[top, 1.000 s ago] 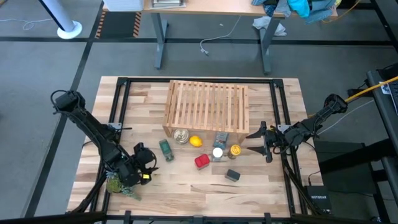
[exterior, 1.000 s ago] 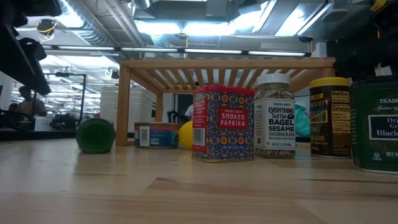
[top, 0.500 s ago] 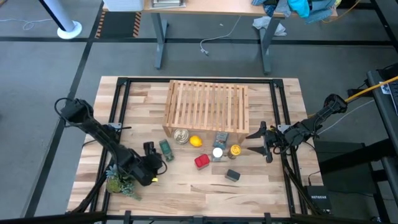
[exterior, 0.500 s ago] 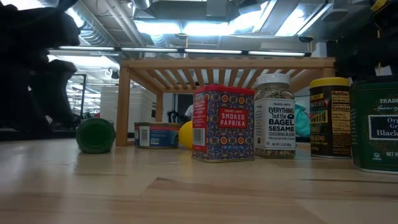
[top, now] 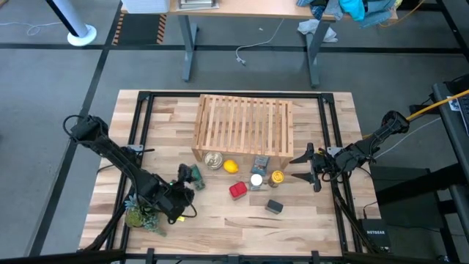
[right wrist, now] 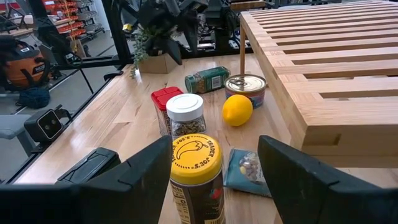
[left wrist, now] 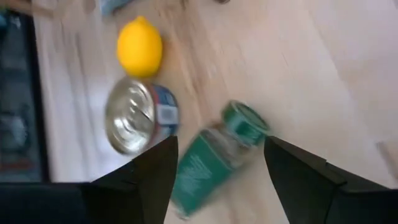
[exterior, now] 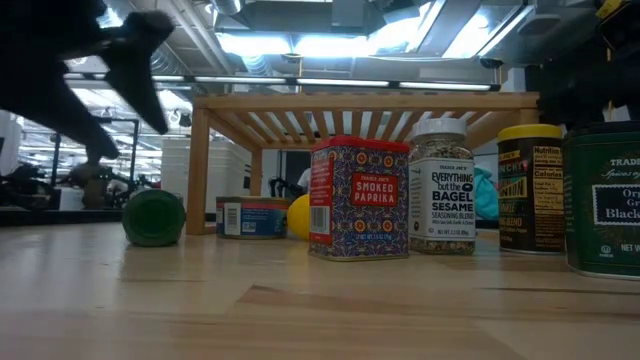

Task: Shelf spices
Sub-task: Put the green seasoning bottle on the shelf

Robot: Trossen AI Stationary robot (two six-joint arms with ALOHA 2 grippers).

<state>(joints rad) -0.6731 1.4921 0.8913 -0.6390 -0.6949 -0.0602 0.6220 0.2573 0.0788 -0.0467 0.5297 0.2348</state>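
Your left hand (top: pixel 183 176) is part open with nothing in it, hovering right over the green jar (left wrist: pixel 214 154), which lies on its side on the bench (top: pixel 220 220) just in front of the shelf (top: pixel 244 123). In the wrist view the fingers (left wrist: pixel 149 168) straddle its body, so the line-up looks decent. The silver tin (left wrist: pixel 138 118) sits just beside the jar and the lemon (left wrist: pixel 140 46) is near that, so a finger coming down off-line could shove the tin or clip the jar. And since it's round and lying down, I'd guess it rolls away if only one finger touches first. Your right hand (top: pixel 311 168) is also open and empty, parked off to the shelf's right, near the yellow jar (right wrist: pixel 194 175), white jar (right wrist: pixel 185 113), red tin (exterior: pixel 358 197) and grey tin (top: pixel 274 207), all not shelved yet.
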